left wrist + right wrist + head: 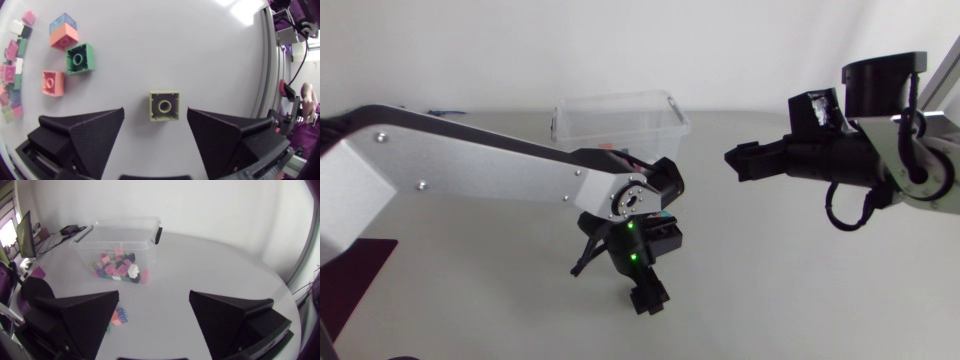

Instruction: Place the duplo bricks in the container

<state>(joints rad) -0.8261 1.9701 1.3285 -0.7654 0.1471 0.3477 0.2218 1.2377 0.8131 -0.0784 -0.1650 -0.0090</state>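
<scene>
A pale yellow-green duplo brick lies stud-down on the white table, between the fingers of my left gripper. The gripper is open and there is a gap between the brick and each finger. In the head view the left gripper points straight down in front of the clear container and hides the brick. The container holds several coloured bricks. My right gripper hangs open and empty in the air, right of the container, facing it.
Beside my left gripper lie a green brick, a salmon brick and a salmon brick against a blue one. The salmon-and-blue pair also shows near the right gripper's finger. The table's edge runs beyond the other finger.
</scene>
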